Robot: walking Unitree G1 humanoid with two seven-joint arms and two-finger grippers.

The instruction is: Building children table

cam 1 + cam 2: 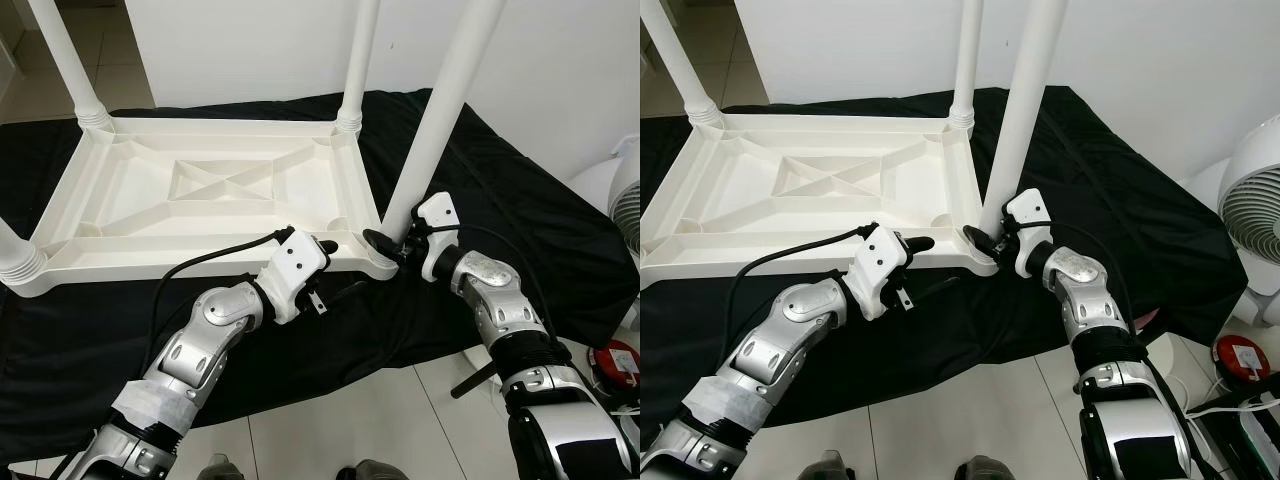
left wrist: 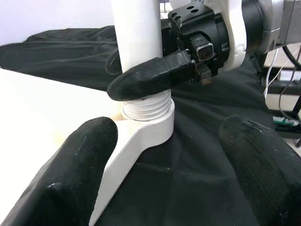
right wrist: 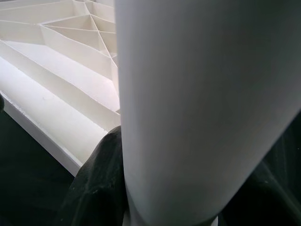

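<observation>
A white plastic table (image 1: 150,262) lies upside down on a black cloth (image 1: 520,200). Its near-right leg (image 1: 440,110) stands in the corner socket, tilted slightly to the right. My right gripper (image 1: 385,245) is shut on this leg (image 3: 202,94) just above the threaded base, one finger (image 2: 150,75) wrapped across its front. My left gripper (image 1: 325,272) is open at the table's near edge, left of that corner; its fingers (image 2: 70,179) straddle the corner piece without touching it.
Three more legs stand up from the other corners: far left (image 1: 65,60), far right (image 1: 358,60) and near left (image 1: 10,250). A white fan (image 1: 1255,210) and a red round object (image 1: 1240,358) sit on the tiled floor (image 1: 380,420) at the right.
</observation>
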